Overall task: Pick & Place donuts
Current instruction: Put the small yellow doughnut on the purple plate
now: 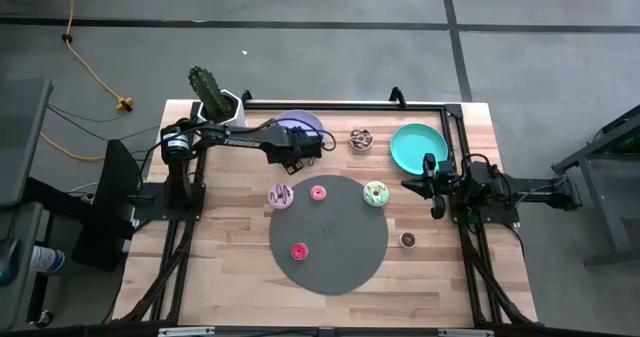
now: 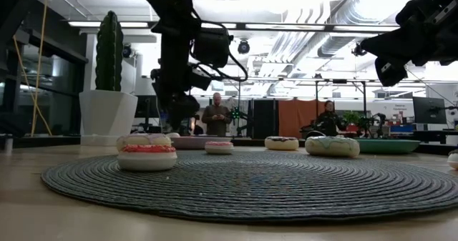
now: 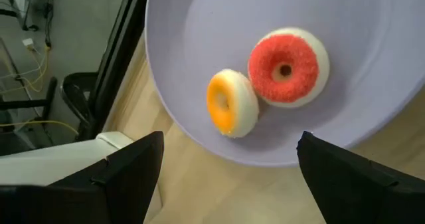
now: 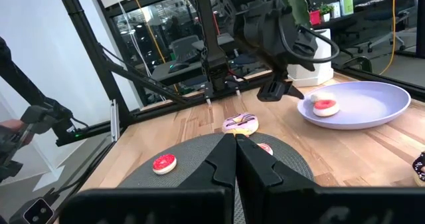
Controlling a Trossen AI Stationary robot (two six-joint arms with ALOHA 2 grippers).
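Note:
My left gripper [image 3: 229,177] is open and hovers above the lavender plate [image 3: 372,44], near its rim; it also shows in the high view [image 1: 303,153]. On that plate a red donut [image 3: 287,66] lies flat. An orange donut [image 3: 231,102] stands tilted on its edge and touches it. On the dark grey mat [image 1: 340,262] and at its edge lie a white-purple sprinkled donut [image 1: 281,195], a pink donut [image 1: 318,192], a green donut [image 1: 375,192] and a red-pink donut [image 1: 298,250]. A chocolate donut [image 1: 408,239] lies on the wood. My right gripper [image 1: 418,184] is shut and raised at the table's right side.
A teal plate [image 1: 418,145] sits at the far right, and a brown sprinkled donut [image 1: 361,138] lies between the two plates. A potted cactus [image 1: 212,95] stands at the far left corner beside the left arm. Black frame rails run along the table's sides. People stand in the room beyond [image 2: 217,116].

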